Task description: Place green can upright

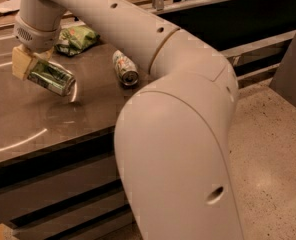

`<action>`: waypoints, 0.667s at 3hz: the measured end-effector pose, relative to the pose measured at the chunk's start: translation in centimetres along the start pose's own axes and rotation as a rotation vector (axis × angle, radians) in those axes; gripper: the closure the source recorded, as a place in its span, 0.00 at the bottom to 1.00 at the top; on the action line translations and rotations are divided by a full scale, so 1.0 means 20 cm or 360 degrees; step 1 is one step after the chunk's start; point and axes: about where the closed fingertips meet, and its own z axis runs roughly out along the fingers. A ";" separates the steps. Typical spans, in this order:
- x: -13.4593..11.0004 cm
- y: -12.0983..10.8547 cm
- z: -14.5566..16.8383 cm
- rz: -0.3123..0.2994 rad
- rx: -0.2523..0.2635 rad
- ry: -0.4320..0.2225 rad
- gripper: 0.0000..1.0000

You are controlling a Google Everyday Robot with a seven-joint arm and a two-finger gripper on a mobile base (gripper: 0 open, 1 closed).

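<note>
Cream-white robot arm (178, 134) fills the foreground, reaching back and left over a dark brown table (18, 134). At the upper left, its gripper (31, 66) hangs just above the tabletop, its pale yellowish fingers (22, 63) closed on one end of the green can (53, 78). The can is dark green and tilted close to horizontal, its free end pointing right and slightly down, apparently lifted clear of the surface. Further right, a white-and-pale-green can (125, 67) lies on its side. Behind the gripper sits a crumpled green snack bag (77, 37).
</note>
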 end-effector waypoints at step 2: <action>0.02 -0.02 -0.19 -0.0061 -0.0029 -0.0527 1.00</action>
